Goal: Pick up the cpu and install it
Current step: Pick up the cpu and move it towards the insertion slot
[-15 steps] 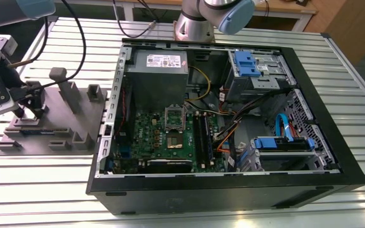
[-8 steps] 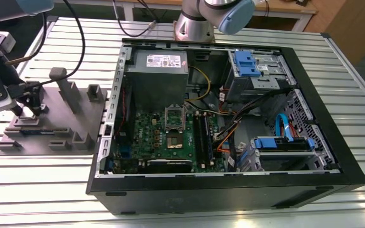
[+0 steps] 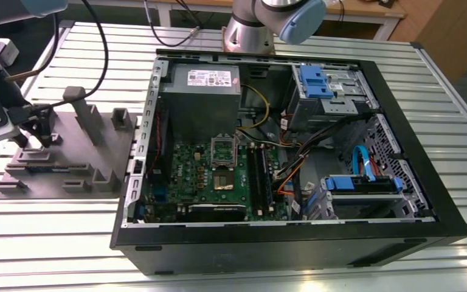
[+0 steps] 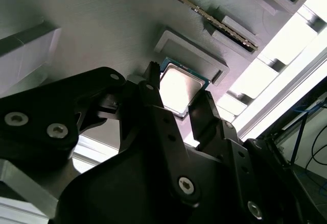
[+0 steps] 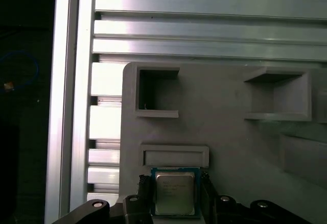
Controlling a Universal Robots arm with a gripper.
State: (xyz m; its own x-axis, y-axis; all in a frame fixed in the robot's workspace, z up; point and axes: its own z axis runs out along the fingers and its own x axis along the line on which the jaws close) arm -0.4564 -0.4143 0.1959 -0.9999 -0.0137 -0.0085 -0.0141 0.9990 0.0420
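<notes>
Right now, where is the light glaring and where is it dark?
Second wrist view: the table slats burn out white, the cpu gleams, the hand is a black silhouette. First wrist view: slats glare too, one side falls into darkness. Exterior view: even light, with the computer case shaded inside.

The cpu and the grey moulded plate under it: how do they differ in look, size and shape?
Surface: the cpu has a shiny silver top with a thin green rim; the moulded plate is matte grey all over. Size: the cpu is small; the plate is far larger and carries it. Shape: the cpu is a flat square; the plate has raised frames and recesses. Both lie flat.
</notes>
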